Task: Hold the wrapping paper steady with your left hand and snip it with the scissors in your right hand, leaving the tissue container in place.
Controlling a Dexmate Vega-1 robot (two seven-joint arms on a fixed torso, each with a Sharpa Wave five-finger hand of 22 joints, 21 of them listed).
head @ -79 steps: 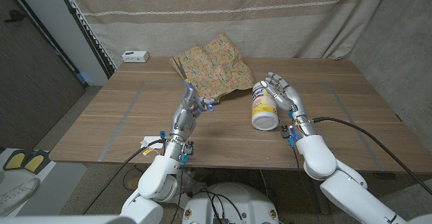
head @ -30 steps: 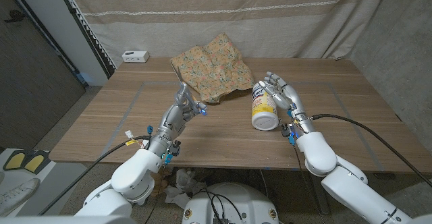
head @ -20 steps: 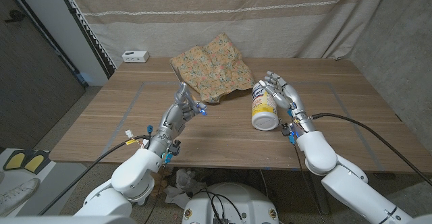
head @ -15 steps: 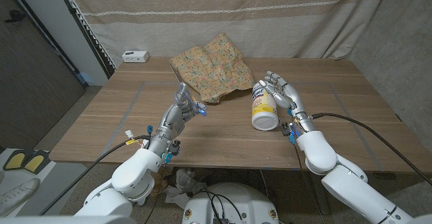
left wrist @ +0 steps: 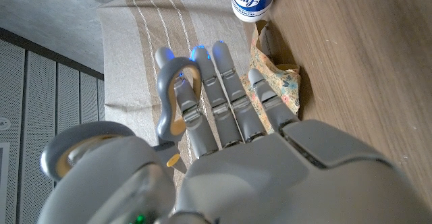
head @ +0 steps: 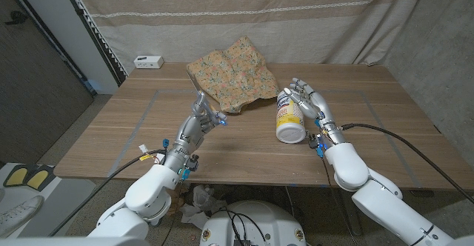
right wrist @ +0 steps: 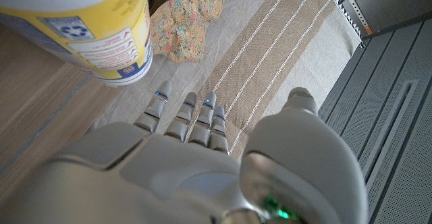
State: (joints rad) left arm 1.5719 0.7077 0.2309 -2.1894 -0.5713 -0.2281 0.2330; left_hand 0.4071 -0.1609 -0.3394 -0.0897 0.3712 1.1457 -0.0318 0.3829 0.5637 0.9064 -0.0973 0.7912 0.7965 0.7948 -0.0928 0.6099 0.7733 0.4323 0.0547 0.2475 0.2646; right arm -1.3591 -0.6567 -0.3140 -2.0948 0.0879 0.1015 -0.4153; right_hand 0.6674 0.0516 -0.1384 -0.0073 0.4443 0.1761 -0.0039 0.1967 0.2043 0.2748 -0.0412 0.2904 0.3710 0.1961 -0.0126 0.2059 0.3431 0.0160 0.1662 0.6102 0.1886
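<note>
My left hand (head: 201, 120) hovers with the scissors just short of the wrapping paper (head: 233, 73), while my right hand (head: 312, 108), fingers spread, stands beside the tissue container (head: 288, 115).

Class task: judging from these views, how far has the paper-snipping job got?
Barely begun. Nothing looks cut: the wrapping paper lies crumpled and whole. The left robot hand hovers short of it, holding the scissors. The right robot hand is empty beside the tissue container. Steadying and snipping remain.
</note>
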